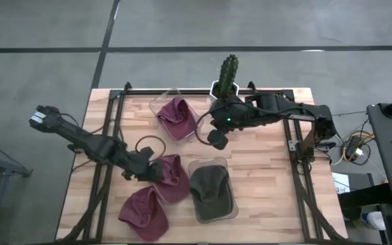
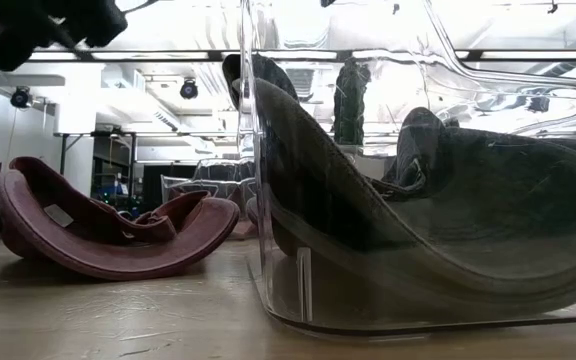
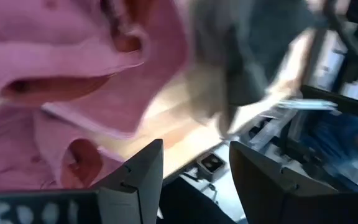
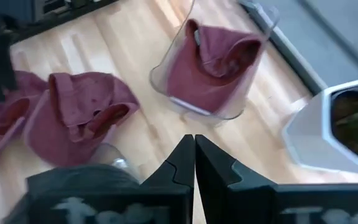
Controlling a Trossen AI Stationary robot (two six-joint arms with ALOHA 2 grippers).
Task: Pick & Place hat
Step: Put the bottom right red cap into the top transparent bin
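We see the left gripper (image 1: 156, 173) partly open, empty, just beside a maroon hat (image 1: 173, 178) on the table (image 1: 264, 170); right gripper (image 1: 218, 139) — fingers pressed together — hovering near the binned maroon hat (image 1: 176, 118)

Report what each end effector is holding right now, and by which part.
Nothing is held. The left end effector is open with only air between its fingers, above the maroon fabric caps. The right end effector is shut on nothing, above the wooden table.

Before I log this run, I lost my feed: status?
Left gripper open, over loose maroon hat. Right gripper shut, empty, above table between the bins. Dark hat binned. Nothing in the way.
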